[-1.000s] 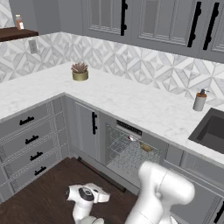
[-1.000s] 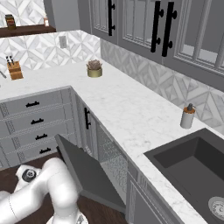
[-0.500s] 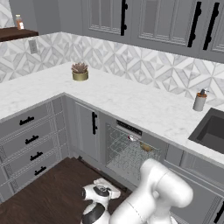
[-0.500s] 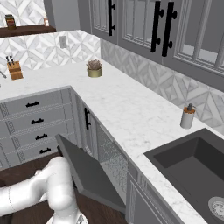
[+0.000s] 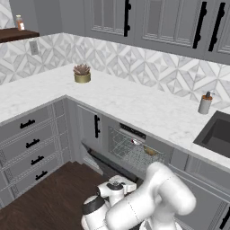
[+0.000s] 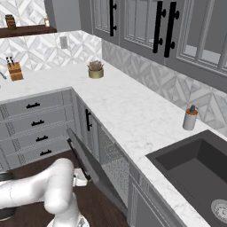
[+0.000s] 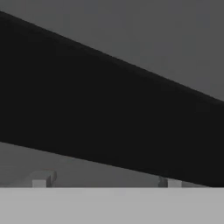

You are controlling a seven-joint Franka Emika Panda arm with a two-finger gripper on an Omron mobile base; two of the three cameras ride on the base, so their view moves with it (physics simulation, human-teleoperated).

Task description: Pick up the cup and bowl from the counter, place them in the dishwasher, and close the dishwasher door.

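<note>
Down by the floor, the hand (image 7: 106, 183) sits right against the dishwasher door (image 6: 91, 170), fingers spread wide with the dark band of the door just ahead of them. Beyond the hand, up inside the dishwasher (image 5: 134, 150), the cup (image 5: 134, 142) and bowl (image 5: 149, 151) already rest on the wire rack (image 5: 123, 150). I'd say closing is what remains: press squarely on the panel and follow its arc upward, steady, until it seats.

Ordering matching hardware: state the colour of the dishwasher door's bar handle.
Black. The dishwasher door hangs half open; its bar handle shows best in the right base view.
</note>
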